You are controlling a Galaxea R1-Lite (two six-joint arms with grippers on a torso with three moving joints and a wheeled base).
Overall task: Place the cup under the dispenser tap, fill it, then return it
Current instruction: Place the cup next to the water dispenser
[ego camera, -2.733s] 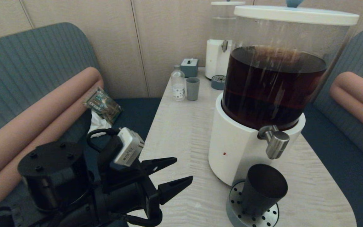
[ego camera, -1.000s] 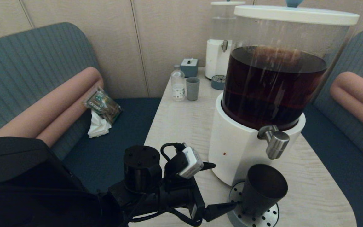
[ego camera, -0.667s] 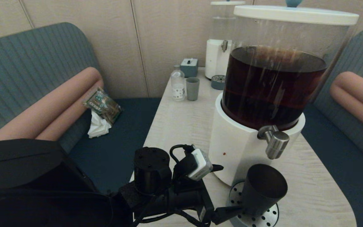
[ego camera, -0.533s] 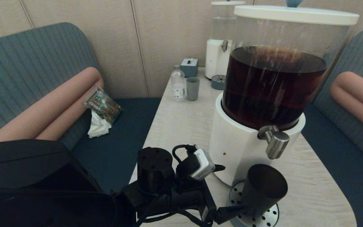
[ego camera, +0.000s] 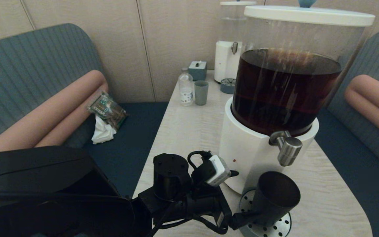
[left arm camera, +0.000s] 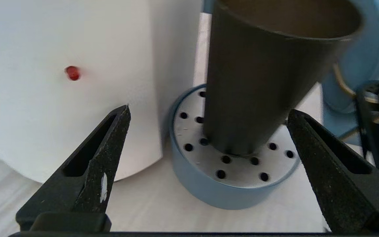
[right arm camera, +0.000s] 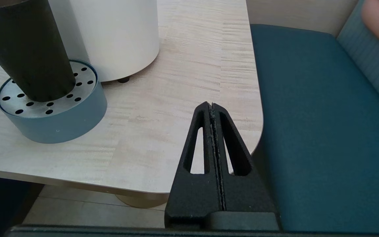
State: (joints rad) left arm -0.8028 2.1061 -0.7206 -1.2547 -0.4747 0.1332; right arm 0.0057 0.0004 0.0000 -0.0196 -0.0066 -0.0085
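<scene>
Since the cup (left arm camera: 258, 82) stands upright just right of the spread left gripper (left arm camera: 209, 131), that arm is nearer.

My head view is dim and evenly lit, soft vertical glare streaking the dispenser (ego camera: 286, 82) wall, while both wrist views are brighter, the cup (left arm camera: 268, 65) rim blurred.

Dispensers: two, the large dispenser (ego camera: 275, 98) of dark liquid and the smaller dispenser (ego camera: 230, 42) of clear liquid
Taps: two, the dispenser tap (ego camera: 286, 149) and the smaller tap (ego camera: 234, 47)
Cups: two, the black cup (ego camera: 273, 197) and the grey-green cup (ego camera: 201, 92)
Drip trays: two, one (ego camera: 280, 227) under the black cup, one (ego camera: 227, 85) by the smaller dispenser
Bottles: one (ego camera: 186, 87)
Small grey boxes: one (ego camera: 197, 69)
Counters: one (ego camera: 189, 131)
</scene>
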